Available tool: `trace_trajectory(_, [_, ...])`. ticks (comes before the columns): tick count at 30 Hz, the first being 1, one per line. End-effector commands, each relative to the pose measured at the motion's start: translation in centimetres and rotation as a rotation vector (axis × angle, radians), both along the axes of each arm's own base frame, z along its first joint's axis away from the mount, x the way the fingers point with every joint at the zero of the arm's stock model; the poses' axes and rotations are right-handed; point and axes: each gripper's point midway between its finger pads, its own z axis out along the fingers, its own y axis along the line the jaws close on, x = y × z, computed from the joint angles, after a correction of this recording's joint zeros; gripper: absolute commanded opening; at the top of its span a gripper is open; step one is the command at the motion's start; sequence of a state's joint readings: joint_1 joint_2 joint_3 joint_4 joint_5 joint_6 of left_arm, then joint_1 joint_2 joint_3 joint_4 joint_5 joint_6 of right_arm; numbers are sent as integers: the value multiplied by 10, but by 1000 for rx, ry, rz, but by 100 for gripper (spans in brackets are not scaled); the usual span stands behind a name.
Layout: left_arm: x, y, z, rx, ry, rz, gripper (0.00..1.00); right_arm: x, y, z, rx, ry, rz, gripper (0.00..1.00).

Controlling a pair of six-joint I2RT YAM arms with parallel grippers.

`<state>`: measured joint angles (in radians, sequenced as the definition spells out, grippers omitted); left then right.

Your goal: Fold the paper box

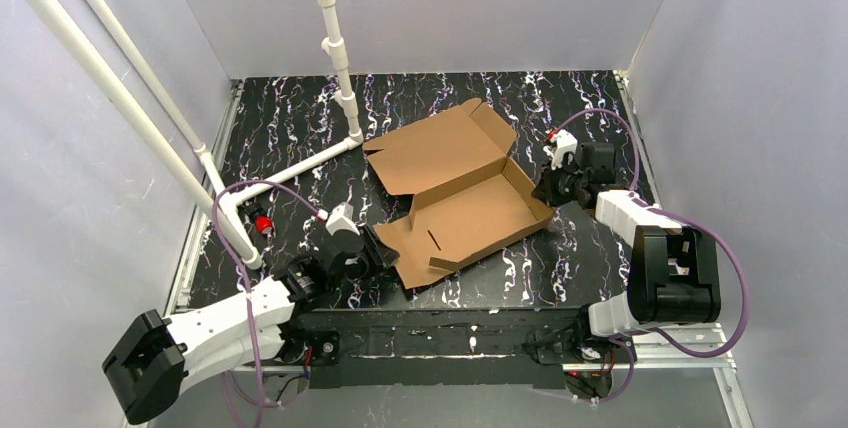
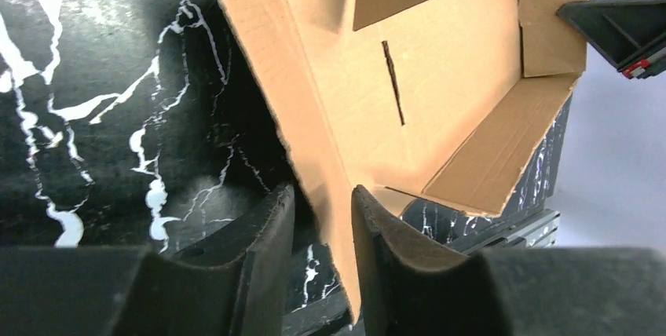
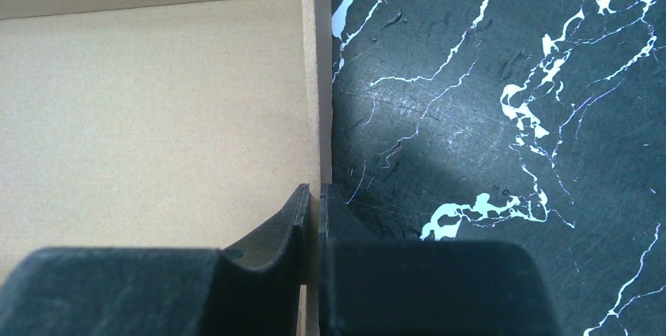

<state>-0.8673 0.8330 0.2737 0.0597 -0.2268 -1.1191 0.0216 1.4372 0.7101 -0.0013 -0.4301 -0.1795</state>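
The paper box (image 1: 460, 193) is a brown cardboard sheet lying partly formed in the middle of the table, its lid panel (image 1: 440, 148) raised toward the back. At the box's near-left corner, my left gripper (image 1: 378, 248) straddles a side flap. In the left wrist view the flap (image 2: 330, 195) runs between the jaws of my left gripper (image 2: 322, 195). It rests against the right finger, and a gap separates it from the left finger. My right gripper (image 1: 548, 188) is at the box's right end. The right wrist view shows my right gripper (image 3: 316, 191) pinched on the thin upright wall (image 3: 312, 77).
A white pipe frame (image 1: 340, 68) stands at the back left, one bar lying on the black marbled table (image 1: 300, 118) close to the lid. A small red part (image 1: 263, 223) sits by the pipe's foot. Grey walls close in three sides.
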Motion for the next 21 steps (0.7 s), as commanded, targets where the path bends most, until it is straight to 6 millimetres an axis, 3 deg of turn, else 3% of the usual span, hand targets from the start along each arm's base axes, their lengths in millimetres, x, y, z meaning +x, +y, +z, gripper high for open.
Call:
trace_trajectory(1, [14, -19, 28, -71, -44, -39, 27, 1, 5, 12, 31, -24, 13, 13])
trace_trajectory(6, [17, -27, 43, -78, -84, -91, 1, 2, 5, 10, 32, -20, 12, 13])
trace_trajectory(13, [19, -45, 78, -102, -174, -201, 0, 2, 0, 9, 48, -11, -10, 13])
trace_trajectory(21, [28, -74, 80, -99, -133, -280, 0, 0, 3, 8, 71, 0, -13, 12])
